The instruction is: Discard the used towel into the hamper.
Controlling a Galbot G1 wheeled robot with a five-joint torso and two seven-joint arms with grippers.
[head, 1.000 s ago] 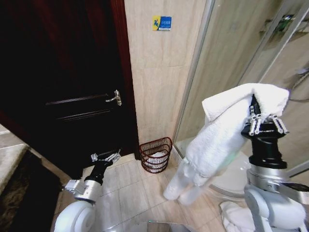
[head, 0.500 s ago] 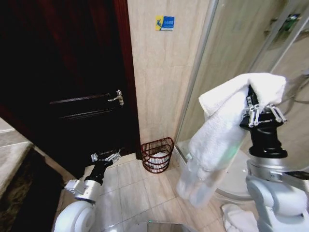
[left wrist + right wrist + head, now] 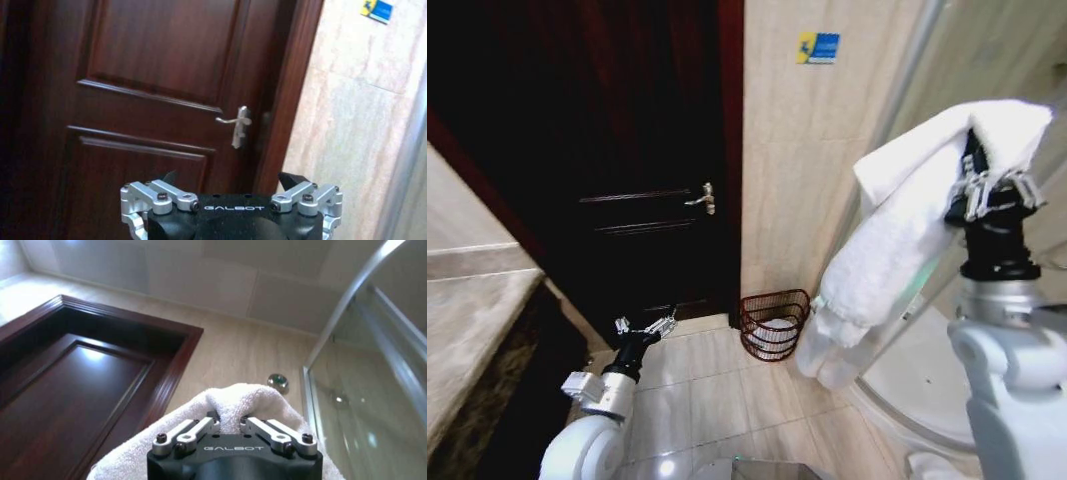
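The white towel hangs from the right gripper, raised at about 3 o'clock in the head view, its fingers clamped on a top fold. At 6 o'clock, below and to the left of it, the hamper stands on the tiled floor against the wall, beside the dark door. The left gripper waits low at 7 o'clock, fingers spread apart.

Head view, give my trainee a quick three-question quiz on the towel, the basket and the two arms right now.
1. True or false: the right tool holds the white terry towel raised.
2. What lies inside the dark reddish-brown open-weave wire hamper: A nothing, B something white, C a bottle?
3. Which tool points, open, at the dark wooden door?

Key: 1 true. 2 B. 3 the left tool.
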